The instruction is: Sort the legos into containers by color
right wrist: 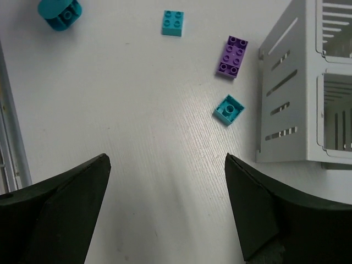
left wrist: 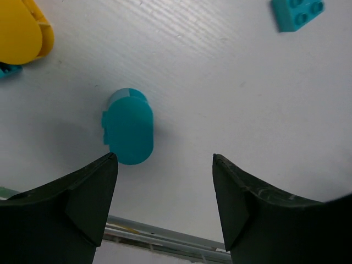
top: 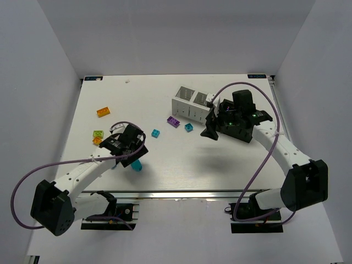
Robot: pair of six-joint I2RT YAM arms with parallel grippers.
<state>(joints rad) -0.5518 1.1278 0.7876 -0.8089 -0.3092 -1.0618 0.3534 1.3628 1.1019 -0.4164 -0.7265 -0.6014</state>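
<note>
Left arm: we see it run from its base at the near-left corner, elbow bent, forearm angled toward the middle of the table, wrist pitched down over the white tabletop [top: 181, 165].
Left gripper [left wrist: 164, 165]: jaws spread wide, nothing held between them.
Cyan rounded plastic brick [left wrist: 128, 127]: on the table close to the near edge, left of the middle, just ahead of one left fingertip and outside the gap. It does not touch that fingertip.
Right arm: rises from the near-right corner, forearm sweeping toward the far edge, wrist turned left and tipped down.
Right gripper [right wrist: 166, 165]: jaws wide apart, empty, above bare table on the near side of the box.
White two-compartment box with slotted sides [right wrist: 286, 82]: right of the middle, toward the far edge. We see no bricks in the parts of its compartments that show.
Purple rectangular studded brick [right wrist: 233, 56]: in front of the box's near wall, apart from it.
Small cyan upside-down brick [right wrist: 229, 109]: near the same wall, nearer to us than the purple one.
Cyan four-stud square brick [right wrist: 172, 23]: mid-table, left of the purple one.
Orange studded brick [top: 103, 111]: toward the far-left corner.
Lime green studded brick [top: 98, 133]: near the left edge, touching a second orange piece [top: 97, 141].
</note>
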